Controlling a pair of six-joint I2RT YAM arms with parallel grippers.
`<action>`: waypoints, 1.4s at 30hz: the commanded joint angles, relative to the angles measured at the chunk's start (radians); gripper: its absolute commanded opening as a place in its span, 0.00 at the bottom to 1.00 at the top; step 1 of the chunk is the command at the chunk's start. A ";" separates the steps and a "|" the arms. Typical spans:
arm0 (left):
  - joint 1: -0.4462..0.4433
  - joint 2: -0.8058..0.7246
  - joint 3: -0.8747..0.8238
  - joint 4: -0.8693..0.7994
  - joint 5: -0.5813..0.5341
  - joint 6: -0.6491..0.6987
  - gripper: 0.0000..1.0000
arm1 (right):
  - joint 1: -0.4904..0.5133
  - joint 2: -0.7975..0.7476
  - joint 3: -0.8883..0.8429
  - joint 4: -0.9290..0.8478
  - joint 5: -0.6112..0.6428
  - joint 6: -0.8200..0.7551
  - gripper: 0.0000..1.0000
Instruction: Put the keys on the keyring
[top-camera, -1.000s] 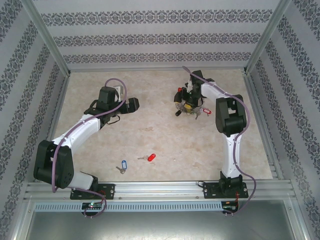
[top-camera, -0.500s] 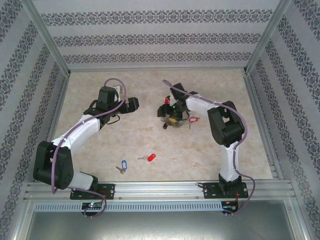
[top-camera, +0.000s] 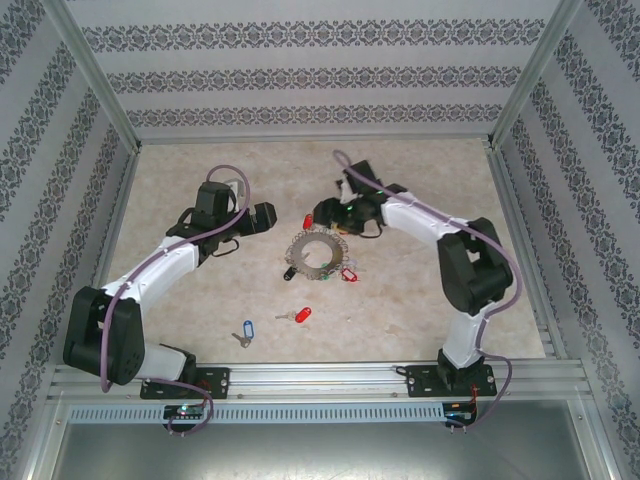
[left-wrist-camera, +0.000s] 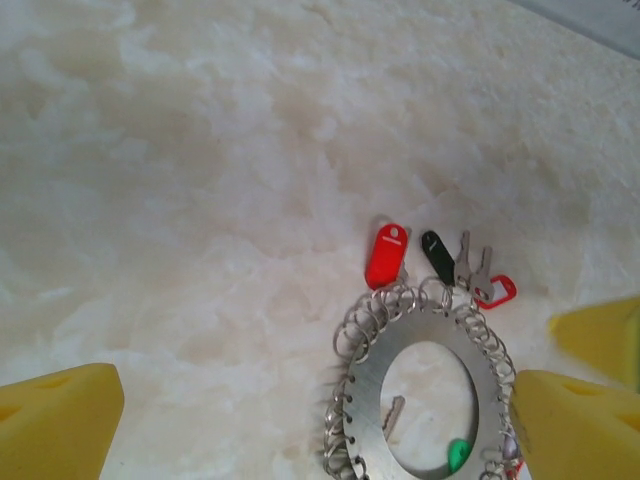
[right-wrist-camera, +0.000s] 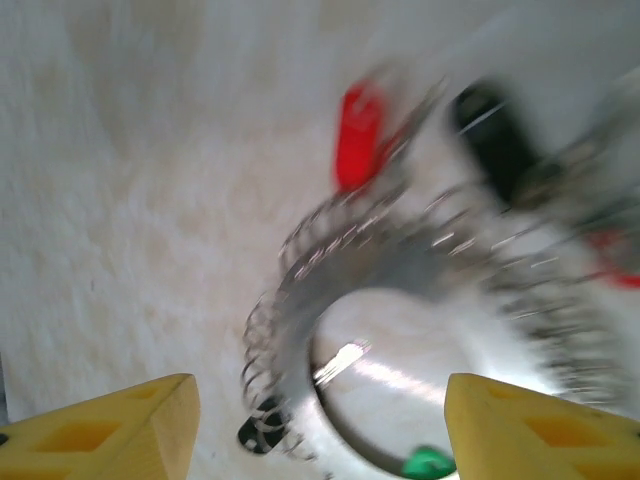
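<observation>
The keyring (top-camera: 318, 252) lies flat on the marble table near the middle, a grey metal disc with an open centre, fringed with small rings, keys and coloured tags. My right gripper (top-camera: 333, 211) hovers just behind it, open with nothing held. In the right wrist view the keyring (right-wrist-camera: 400, 270) is blurred below the yellow fingers (right-wrist-camera: 120, 430). My left gripper (top-camera: 263, 215) stands open to the ring's left. Its wrist view shows the keyring (left-wrist-camera: 420, 330) lying ahead towards its right finger. The two loose keys lie nearer the front: one with a red tag (top-camera: 298, 315), one with a blue tag (top-camera: 245, 332).
Patterned walls and aluminium posts (top-camera: 98, 90) close in the table on three sides. A metal rail (top-camera: 320, 378) with both arm bases runs along the front edge. Red (left-wrist-camera: 386, 256) and black (left-wrist-camera: 437, 255) tags fan out around the ring's edge.
The right arm carried the keyring leftward to the table's middle and let go of it; the ring now lies flat. The left arm has barely moved.
</observation>
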 joint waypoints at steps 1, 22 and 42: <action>-0.022 0.036 0.006 0.040 0.067 -0.041 0.97 | -0.081 0.013 -0.030 -0.032 0.041 -0.057 0.64; -0.106 0.434 0.217 0.009 0.178 -0.103 0.72 | -0.097 0.175 -0.081 0.016 -0.238 -0.175 0.49; -0.130 0.541 0.207 0.015 0.193 -0.121 0.60 | -0.075 0.207 -0.155 0.152 -0.417 -0.206 0.38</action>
